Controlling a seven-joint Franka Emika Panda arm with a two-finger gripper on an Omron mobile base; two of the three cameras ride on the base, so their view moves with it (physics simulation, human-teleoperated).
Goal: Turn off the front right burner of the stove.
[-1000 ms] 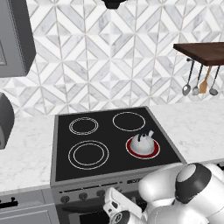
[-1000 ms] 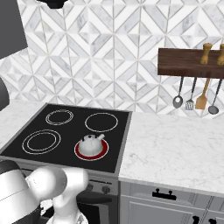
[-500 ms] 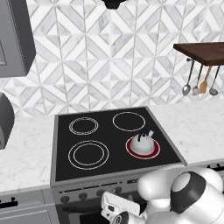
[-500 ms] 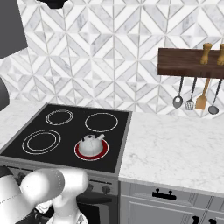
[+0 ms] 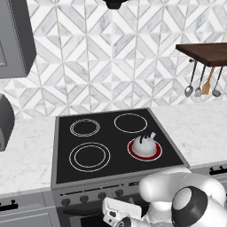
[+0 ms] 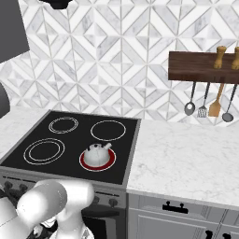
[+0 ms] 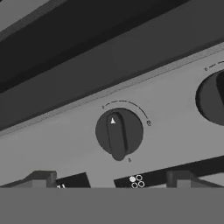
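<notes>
Gripper [image 7: 109, 183] fingers spread, tips either side below a dark knob [image 7: 119, 133] on the stove [image 5: 88, 186] front panel, not touching it. Front right burner [image 5: 145, 150] at near right of the glass glows red, kettle [image 5: 144, 143] on it.

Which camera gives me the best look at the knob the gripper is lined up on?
The hand view: the knob sits centred and large, its pointer mark readable. The left base view shows the knob row small on the stove front; the right base view shows few knobs beside the arm.
</notes>
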